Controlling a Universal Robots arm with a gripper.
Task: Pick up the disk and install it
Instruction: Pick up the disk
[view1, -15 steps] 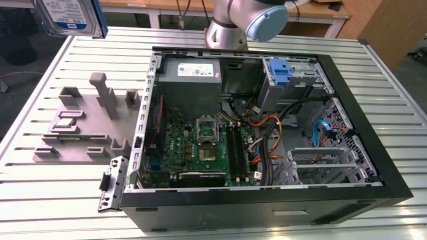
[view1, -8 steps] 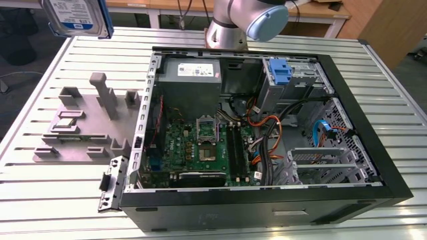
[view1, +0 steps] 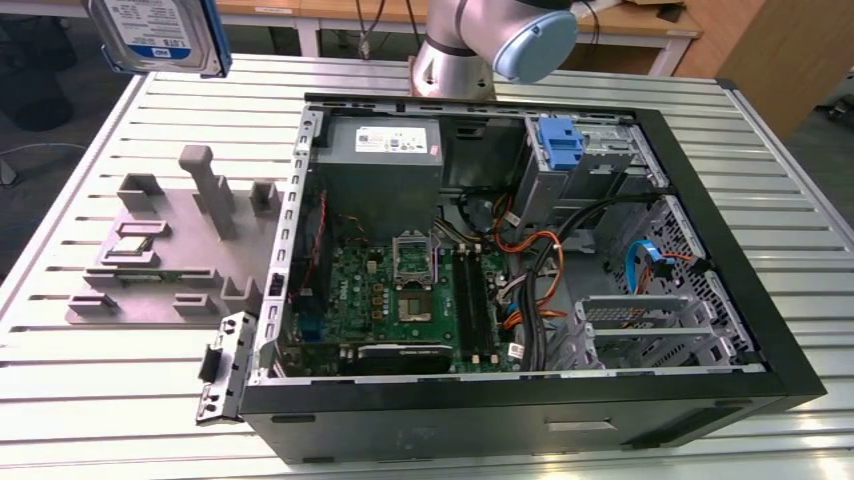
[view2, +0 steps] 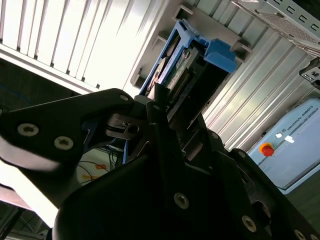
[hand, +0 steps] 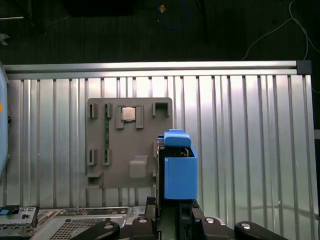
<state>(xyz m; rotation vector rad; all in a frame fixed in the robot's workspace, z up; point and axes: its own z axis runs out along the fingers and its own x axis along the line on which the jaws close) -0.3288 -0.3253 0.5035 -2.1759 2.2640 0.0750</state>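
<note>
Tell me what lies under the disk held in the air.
In the first wrist view the disk hangs over the slatted metal table, at the grey fixture plate. The plate's edge behind the disk is covered.

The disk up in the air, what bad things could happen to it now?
It might slip. The gripper holds the disk by one end, high above the metal table and grey holder, so a fall could hurt it. It might also snag: loose orange and black cables lie inside the open computer case near the drive bays.
</note>
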